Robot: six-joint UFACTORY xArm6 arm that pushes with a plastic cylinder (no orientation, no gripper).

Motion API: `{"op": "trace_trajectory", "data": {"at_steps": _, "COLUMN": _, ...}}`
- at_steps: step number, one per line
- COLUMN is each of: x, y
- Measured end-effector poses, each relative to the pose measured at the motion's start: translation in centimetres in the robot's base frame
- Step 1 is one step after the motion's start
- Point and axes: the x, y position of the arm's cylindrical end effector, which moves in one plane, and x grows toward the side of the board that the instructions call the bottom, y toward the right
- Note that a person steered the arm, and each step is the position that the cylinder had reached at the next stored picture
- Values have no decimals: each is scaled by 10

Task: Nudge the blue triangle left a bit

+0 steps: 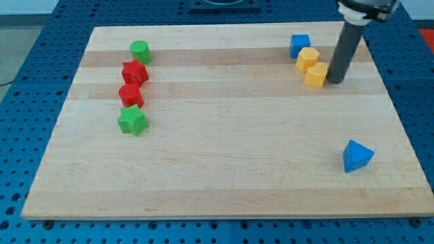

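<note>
The blue triangle (357, 156) lies near the board's lower right, close to the right edge. My tip (336, 81) rests on the board at the upper right, just right of a yellow block (316, 75) and far above the blue triangle. The rod rises dark and straight from the tip toward the view's top.
A second yellow block (308, 58) and a blue cube (300, 45) sit up-left of the tip. On the left stand a green cylinder (140, 51), a red star (134, 72), a red block (130, 94) and a green star (133, 121). The wooden board (224, 149) lies on a blue perforated table.
</note>
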Motion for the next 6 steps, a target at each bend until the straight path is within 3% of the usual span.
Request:
{"op": "trace_trajectory", "data": {"at_steps": 2, "x": 5, "y": 18}}
{"op": "trace_trajectory", "data": {"at_steps": 3, "x": 32, "y": 98}}
{"op": "trace_trajectory", "data": {"at_steps": 4, "x": 132, "y": 122}}
{"op": "trace_trajectory", "data": {"at_steps": 5, "x": 199, "y": 100}}
{"op": "trace_trajectory", "data": {"at_steps": 6, "x": 206, "y": 70}}
